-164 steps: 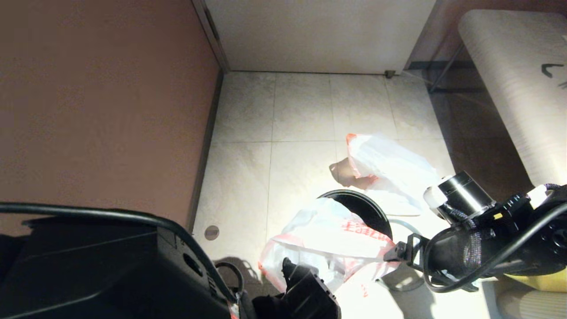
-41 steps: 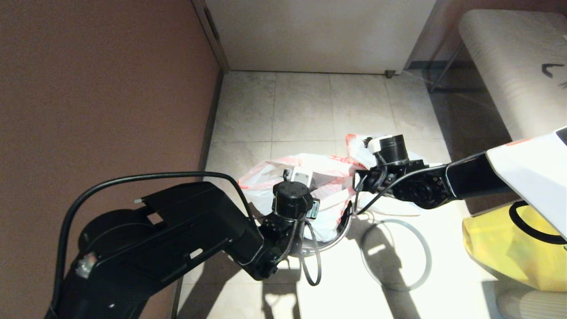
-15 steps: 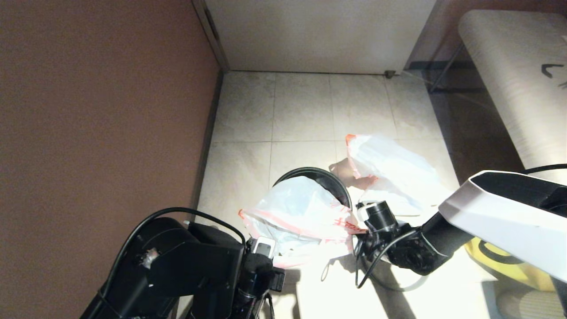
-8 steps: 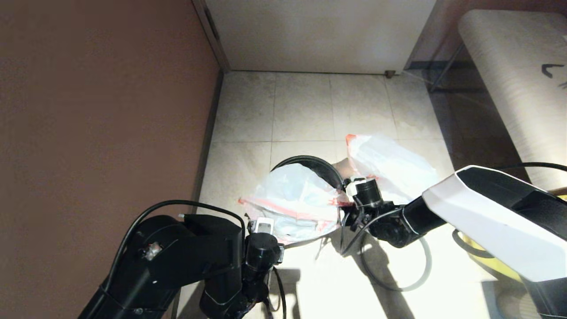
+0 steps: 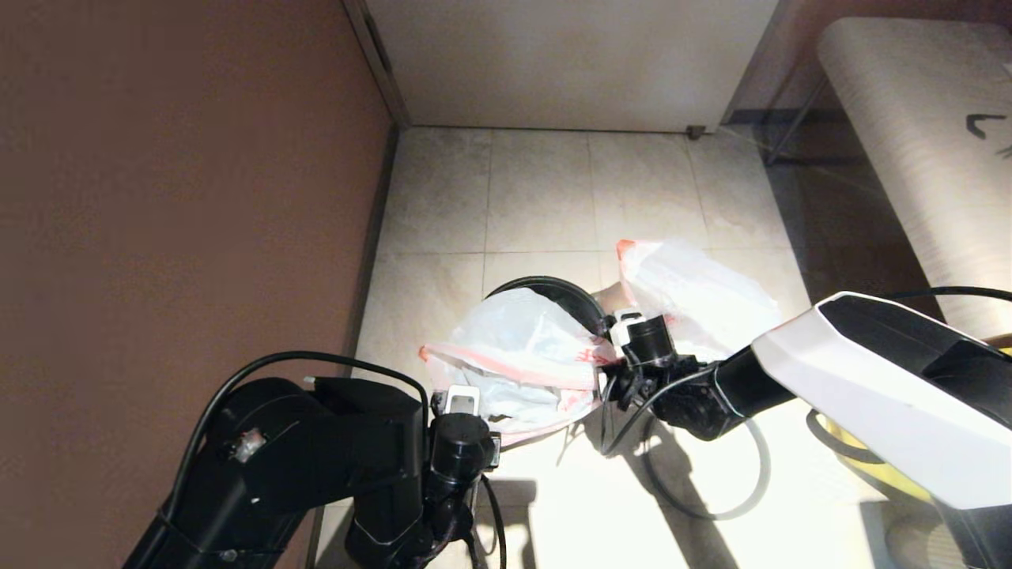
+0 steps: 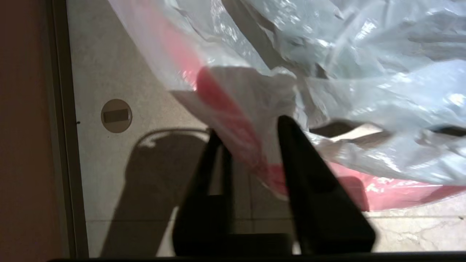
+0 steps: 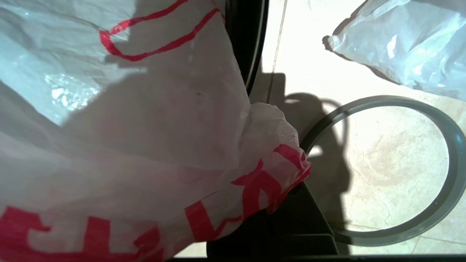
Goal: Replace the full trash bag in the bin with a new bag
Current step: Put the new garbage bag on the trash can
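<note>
Only the right pincer pinches the new bag [image 5: 522, 359], stretched over the bin [image 5: 581, 296]: the left pincer [image 6: 251, 145] is opening at its pink edge, the right pincer [image 7: 287, 189] grips a bunched corner. Pulling could tear the thin film or slip it free, and the grey hoop [image 7: 447, 153] and full trash bag [image 5: 696, 296] lie on the floor close by.

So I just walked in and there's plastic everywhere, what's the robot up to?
The right arm holds the new bag stretched over the bin. The left gripper is opening at its pink-edged rim on one side; the right gripper has a bunched corner on the other. The full trash bag lies on the floor beyond the bin, and the grey hoop lies on the tiles, not yet fitted.
</note>
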{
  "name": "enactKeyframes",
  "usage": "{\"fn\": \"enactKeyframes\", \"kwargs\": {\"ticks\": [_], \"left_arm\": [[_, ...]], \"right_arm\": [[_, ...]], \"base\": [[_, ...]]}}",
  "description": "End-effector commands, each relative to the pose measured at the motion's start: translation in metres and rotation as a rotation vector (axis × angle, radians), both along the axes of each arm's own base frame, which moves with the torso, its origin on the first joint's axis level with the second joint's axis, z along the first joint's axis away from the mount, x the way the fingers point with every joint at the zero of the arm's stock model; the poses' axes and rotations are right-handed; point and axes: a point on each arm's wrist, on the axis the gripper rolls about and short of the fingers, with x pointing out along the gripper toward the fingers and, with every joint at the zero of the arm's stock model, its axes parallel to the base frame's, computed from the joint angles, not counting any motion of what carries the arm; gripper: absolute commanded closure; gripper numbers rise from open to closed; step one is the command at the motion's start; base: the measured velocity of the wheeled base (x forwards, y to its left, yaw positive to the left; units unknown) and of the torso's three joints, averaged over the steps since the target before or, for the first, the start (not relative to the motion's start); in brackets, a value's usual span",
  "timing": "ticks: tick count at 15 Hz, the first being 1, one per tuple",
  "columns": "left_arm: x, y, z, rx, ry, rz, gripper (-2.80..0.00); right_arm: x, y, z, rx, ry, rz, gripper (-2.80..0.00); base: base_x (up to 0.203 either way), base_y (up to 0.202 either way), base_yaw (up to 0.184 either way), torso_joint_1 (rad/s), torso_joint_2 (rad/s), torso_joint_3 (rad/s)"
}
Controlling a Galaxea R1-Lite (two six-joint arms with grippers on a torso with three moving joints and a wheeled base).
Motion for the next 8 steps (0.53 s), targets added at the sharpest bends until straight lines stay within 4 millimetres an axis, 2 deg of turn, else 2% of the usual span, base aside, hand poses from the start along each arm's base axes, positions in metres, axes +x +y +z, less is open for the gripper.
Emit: {"fn": "enactKeyframes", "kwargs": {"ticks": [1,3,4,7,8], "left_arm": [[-0.019,0.012,-0.005,0.029,0.064,-0.009,-2.8],[-0.046,0.029,-0.006,0.013,0.162,-0.045,-2.8],[-0.055,0.035,0.004,-0.03,0.179,-0.06,-2.8],[-0.063,0.039,0.038,-0.162,0.181,-0.125,-2.8],[-0.063,0.037,0.041,-0.2,0.244,-0.127,-2.8]], "right_arm": [[-0.002,0.001,-0.001,-0.006,0.002,0.006,0.0],[0.0,-0.001,-0.003,-0.009,0.005,-0.002,0.0],[0.0,-0.002,-0.004,-0.01,0.007,-0.004,0.0],[0.0,-0.003,-0.004,-0.011,0.009,-0.005,0.0],[-0.001,-0.003,-0.006,-0.013,0.015,-0.006,0.0]], "base": [[0.0,0.0,0.0,0.0,0.0,0.0],[0.0,0.0,0.0,0.0,0.0,0.0],[0.0,0.0,0.0,0.0,0.0,0.0],[0.0,0.0,0.0,0.0,0.0,0.0],[0.0,0.0,0.0,0.0,0.0,0.0]]}}
